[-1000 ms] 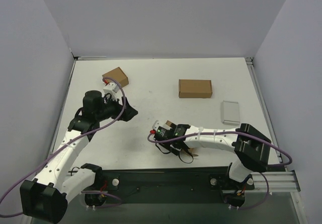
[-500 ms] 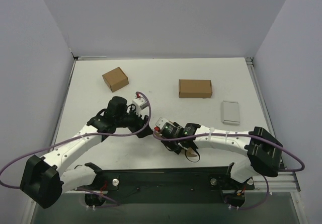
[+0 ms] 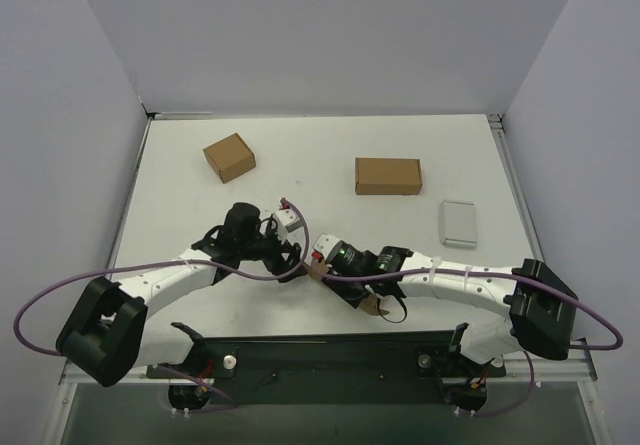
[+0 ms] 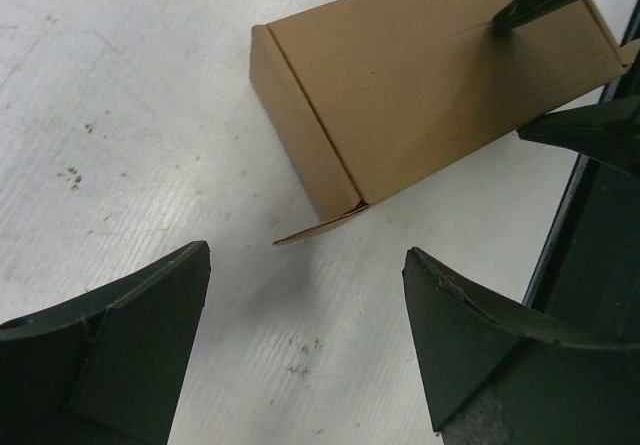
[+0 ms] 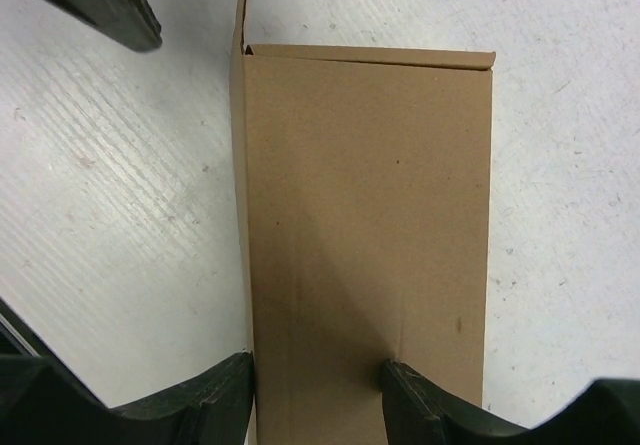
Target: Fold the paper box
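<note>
Late closing step, as judged: paper box (image 5: 370,215) flat on the tabletop (image 4: 120,115), front centre, end flap (image 4: 315,227) ajar. Astride its long edge, right fingers (image 5: 215,395) part-closed, grip not determinable; left fingers (image 4: 130,335) wide apart, empty, facing that flap. Next, probably: pressing it shut.

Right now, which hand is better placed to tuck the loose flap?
Left. The left hand is open, facing the paper box's loose flap; the right hand straddles the box's other end.

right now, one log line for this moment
left hand: open, short of paper box end | right hand: part-closed, straddling its long edge | corner flap sticking out
</note>
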You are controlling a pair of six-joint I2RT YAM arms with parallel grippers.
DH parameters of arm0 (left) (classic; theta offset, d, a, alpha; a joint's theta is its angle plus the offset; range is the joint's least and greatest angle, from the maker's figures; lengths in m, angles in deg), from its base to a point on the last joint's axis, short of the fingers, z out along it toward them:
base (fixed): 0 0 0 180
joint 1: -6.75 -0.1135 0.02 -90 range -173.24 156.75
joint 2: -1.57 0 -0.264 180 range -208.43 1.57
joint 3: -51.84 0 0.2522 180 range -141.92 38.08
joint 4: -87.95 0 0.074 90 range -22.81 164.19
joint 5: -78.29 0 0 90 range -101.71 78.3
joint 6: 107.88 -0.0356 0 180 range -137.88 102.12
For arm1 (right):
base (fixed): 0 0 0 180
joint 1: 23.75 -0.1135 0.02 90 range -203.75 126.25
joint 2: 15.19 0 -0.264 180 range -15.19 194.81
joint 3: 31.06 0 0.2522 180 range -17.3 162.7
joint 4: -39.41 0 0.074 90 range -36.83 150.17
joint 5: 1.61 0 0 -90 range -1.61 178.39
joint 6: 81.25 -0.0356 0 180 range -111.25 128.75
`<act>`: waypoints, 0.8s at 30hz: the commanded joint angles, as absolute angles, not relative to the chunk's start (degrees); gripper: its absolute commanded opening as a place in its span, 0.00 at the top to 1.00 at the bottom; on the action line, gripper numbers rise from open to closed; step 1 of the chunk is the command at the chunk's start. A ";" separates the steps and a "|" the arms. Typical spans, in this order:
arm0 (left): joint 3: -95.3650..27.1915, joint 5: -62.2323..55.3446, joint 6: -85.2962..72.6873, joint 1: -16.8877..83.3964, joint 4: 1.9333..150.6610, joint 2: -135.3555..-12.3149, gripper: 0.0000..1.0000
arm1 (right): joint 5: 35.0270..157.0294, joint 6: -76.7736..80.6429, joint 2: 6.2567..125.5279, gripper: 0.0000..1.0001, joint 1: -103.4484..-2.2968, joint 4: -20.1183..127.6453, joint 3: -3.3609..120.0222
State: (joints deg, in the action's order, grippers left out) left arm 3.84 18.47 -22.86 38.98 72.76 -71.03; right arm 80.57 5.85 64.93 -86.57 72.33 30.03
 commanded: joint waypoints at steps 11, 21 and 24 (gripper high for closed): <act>5.91 35.49 -20.70 37.52 88.34 -77.88 0.11 | 87.86 4.79 62.15 0.54 -85.45 71.89 27.52; 4.07 38.57 -18.59 38.40 87.99 -83.07 0.31 | 89.53 4.62 62.07 0.54 -84.92 71.89 27.52; 3.89 38.48 -18.15 38.48 88.78 -83.94 0.37 | 89.71 4.62 61.89 0.54 -84.83 71.89 27.43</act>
State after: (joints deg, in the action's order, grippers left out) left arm 6.16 35.10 -18.88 38.04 85.81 -83.11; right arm 85.10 6.12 62.44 -85.22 70.56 28.76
